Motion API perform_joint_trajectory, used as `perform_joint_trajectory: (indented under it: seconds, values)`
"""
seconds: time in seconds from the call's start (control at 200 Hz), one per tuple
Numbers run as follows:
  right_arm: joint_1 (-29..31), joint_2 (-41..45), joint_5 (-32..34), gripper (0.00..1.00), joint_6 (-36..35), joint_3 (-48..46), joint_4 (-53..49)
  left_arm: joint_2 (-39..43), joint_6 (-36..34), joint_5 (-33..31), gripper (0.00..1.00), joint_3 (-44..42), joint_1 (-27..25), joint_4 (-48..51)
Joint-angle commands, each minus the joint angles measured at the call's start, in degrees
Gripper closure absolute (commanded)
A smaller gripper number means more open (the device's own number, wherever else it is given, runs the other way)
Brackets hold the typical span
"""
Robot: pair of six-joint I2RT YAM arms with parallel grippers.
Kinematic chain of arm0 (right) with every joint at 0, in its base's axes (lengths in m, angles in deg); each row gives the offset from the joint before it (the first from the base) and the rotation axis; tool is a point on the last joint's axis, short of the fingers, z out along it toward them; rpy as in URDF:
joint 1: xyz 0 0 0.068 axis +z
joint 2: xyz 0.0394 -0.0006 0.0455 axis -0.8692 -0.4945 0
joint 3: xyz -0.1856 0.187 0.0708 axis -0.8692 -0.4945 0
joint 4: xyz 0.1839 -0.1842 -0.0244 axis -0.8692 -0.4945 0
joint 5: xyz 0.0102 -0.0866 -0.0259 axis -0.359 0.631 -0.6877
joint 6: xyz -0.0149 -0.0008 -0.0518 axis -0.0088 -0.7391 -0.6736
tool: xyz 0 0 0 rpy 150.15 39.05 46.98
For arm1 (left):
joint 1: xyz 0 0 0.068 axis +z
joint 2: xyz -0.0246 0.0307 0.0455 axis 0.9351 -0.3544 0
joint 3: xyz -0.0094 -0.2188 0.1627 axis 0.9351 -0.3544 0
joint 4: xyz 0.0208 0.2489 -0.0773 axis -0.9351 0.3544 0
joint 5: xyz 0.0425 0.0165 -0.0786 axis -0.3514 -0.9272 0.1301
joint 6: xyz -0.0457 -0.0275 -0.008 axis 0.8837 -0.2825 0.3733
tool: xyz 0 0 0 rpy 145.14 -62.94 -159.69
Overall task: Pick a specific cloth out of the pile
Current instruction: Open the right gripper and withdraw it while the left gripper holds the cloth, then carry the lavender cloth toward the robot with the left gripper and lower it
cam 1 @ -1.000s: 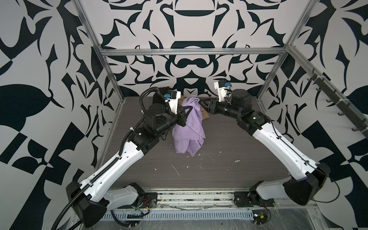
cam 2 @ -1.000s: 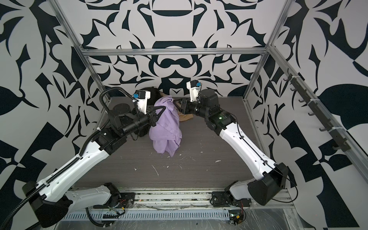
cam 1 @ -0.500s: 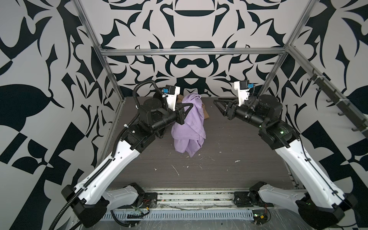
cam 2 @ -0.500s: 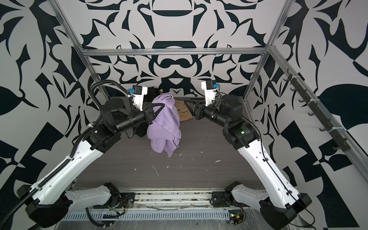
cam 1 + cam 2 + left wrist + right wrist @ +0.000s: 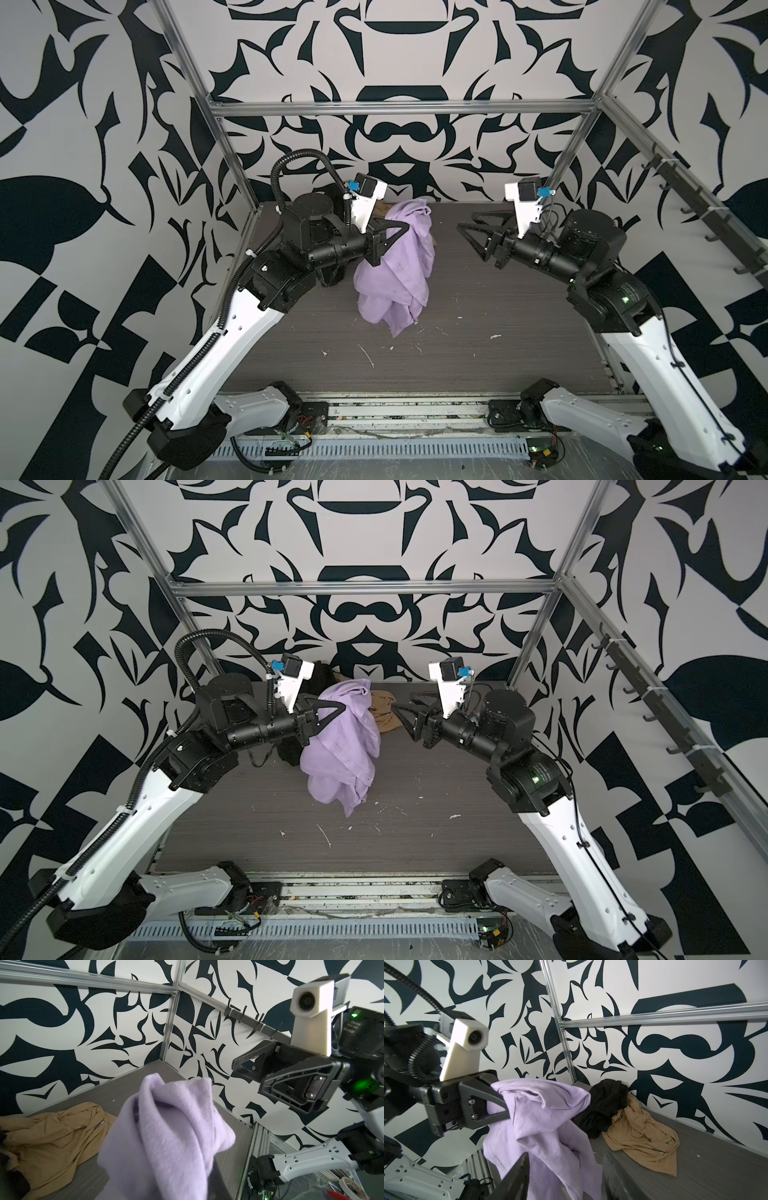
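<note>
Centrally, the cloth (image 5: 395,266) in the clenched left pincer (image 5: 405,227); right pincer (image 5: 466,220) agape nearby; tan garment (image 5: 384,712) behind.

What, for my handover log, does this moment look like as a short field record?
cloth: lavender, bunched, hanging from left gripper
left gripper: shut on the cloth
right gripper: open, empty, facing the cloth, apart from it
black garment: on table by back wall
tan garment: on table, touching black garment
table: dark grey, scattered white specks
</note>
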Motion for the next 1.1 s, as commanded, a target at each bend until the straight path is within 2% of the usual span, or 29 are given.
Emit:
perform_joint_trajectory:
  seconds: [0.0, 0.12, 0.31, 0.47, 0.665, 0.915, 1.095]
  values:
    - [-0.1, 2.2, -0.6, 0.42, -1.6, -1.2, 1.6, 2.0, -2.1, 3.2, 1.00, 0.0, -0.1, 2.7]
    - [-0.2, 3.3, 2.2, 0.42, -1.6, -3.9, 1.4, 3.2, 0.0, 2.1, 1.00, -4.1, -1.5, 0.7]
    - [-0.1, 5.1, 5.9, 0.42, -0.6, -10.8, 2.7, 5.2, 4.3, -3.3, 1.00, -16.6, -6.0, -11.2]
    - [-0.1, 6.6, 7.9, 0.42, -0.3, -15.0, 2.4, 5.3, 6.7, -7.9, 1.00, -25.6, -6.7, -18.3]
    - [-0.1, 8.7, 11.6, 0.43, -0.9, -19.5, 1.5, 6.7, 5.4, -14.7, 1.00, -32.6, -6.6, -19.2]
    - [-0.1, 9.8, 10.5, 0.42, -0.2, -22.1, 2.2, 11.7, 4.7, -24.7, 1.00, -41.0, -6.6, -20.1]
    - [-0.1, 8.5, 10.7, 0.42, 0.5, -24.3, 4.0, 16.1, 3.5, -27.4, 1.00, -46.5, -6.7, -19.4]
